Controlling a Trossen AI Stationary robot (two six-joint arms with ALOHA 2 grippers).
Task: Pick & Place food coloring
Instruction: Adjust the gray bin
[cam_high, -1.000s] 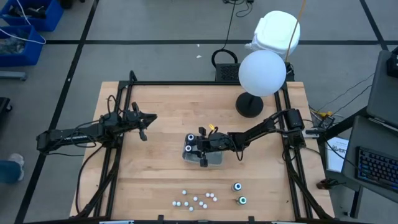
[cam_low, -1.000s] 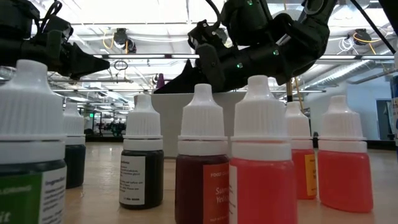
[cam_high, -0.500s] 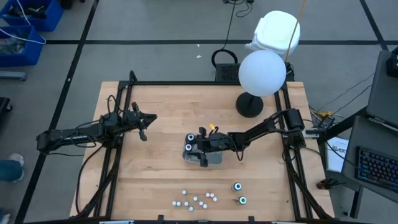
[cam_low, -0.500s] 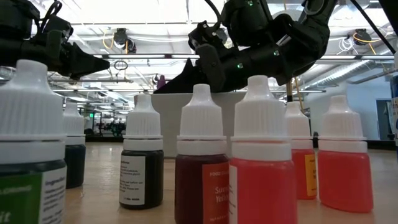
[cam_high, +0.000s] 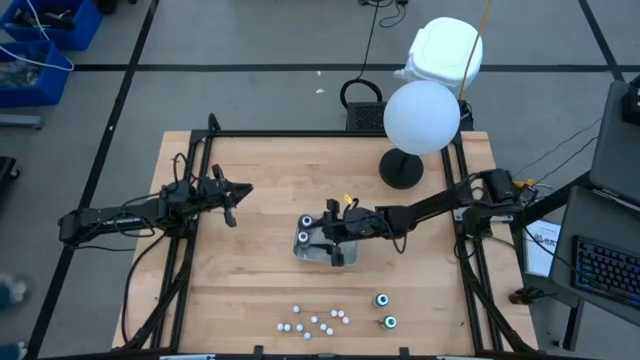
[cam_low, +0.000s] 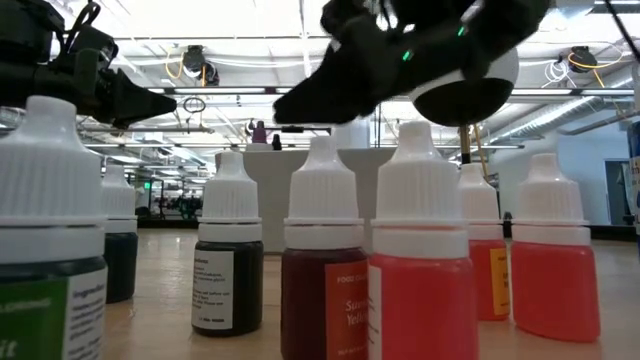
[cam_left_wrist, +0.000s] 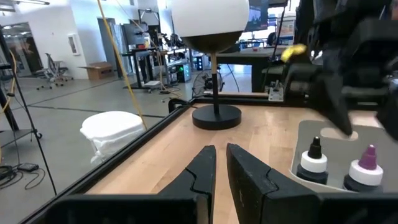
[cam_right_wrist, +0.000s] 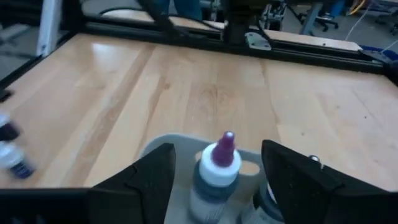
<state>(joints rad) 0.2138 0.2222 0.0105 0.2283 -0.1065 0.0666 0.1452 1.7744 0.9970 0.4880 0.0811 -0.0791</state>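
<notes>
Capped bottles (cam_low: 324, 270) under dark arm (cam_low: 400, 60)

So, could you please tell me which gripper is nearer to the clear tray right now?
The right. The right gripper hovers open directly over the clear tray mid-table, above a purple-tipped bottle standing in it. The left gripper waits well away, toward the table's left side.

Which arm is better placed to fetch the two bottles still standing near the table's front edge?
Probably the right. Its open end effector is over the clear tray, nearer the two bottles at the front right. The left end effector waits farther off, at the table's left.
</notes>
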